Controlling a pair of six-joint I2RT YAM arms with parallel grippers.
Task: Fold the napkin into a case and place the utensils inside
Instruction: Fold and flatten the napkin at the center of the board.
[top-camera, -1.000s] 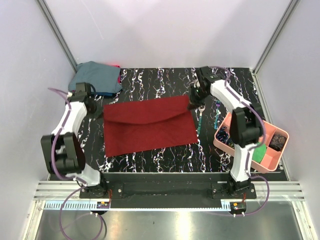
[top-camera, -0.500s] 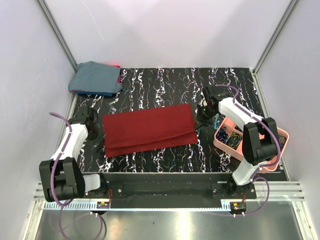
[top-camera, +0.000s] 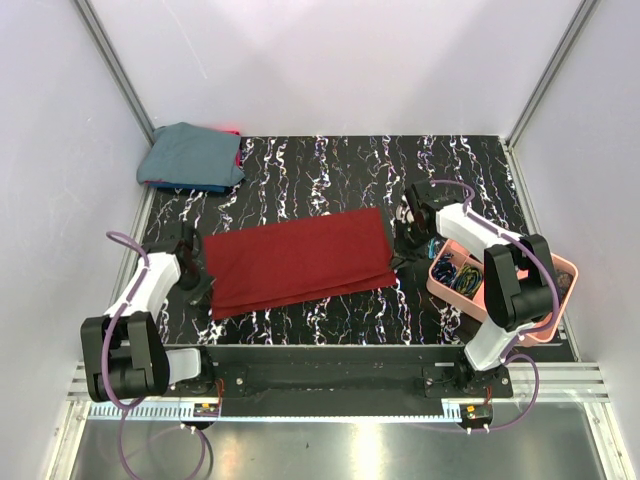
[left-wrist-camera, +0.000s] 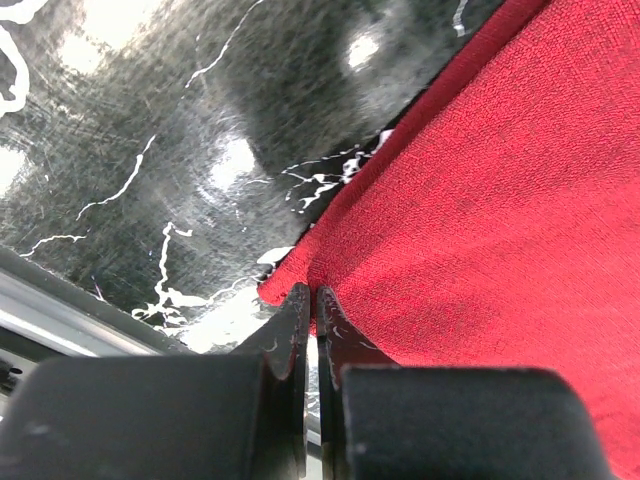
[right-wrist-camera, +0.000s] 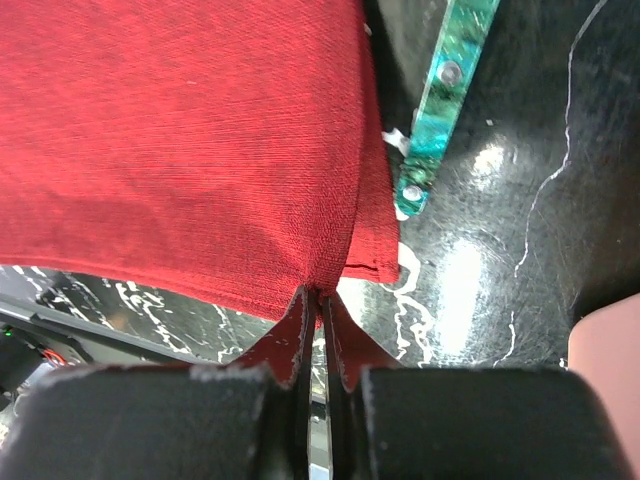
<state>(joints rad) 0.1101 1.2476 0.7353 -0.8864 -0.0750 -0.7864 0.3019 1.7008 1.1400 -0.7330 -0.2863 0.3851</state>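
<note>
The dark red napkin (top-camera: 295, 255) lies folded in half on the black marbled table, its upper layer drawn toward the near edge. My left gripper (top-camera: 201, 287) is shut on the napkin's near-left corner (left-wrist-camera: 330, 270), low over the table. My right gripper (top-camera: 398, 262) is shut on the upper layer's near-right corner (right-wrist-camera: 325, 280), with the lower layer showing just beyond it. A teal-handled utensil (right-wrist-camera: 438, 112) lies on the table right beside the napkin's right edge. In the top view my right arm hides most of it. The spoon is partly in view.
A pink compartment tray (top-camera: 566, 272) stands at the right behind my right arm, with coiled cables (top-camera: 456, 276) in its near-left compartment. Its corner shows in the right wrist view (right-wrist-camera: 606, 352). A blue-grey cloth bundle (top-camera: 190, 155) lies at the far left corner.
Both grippers have carried the napkin's far edge toward the near side, folding it in half. The right arm swung down beside the tray and the left arm drew back.
</note>
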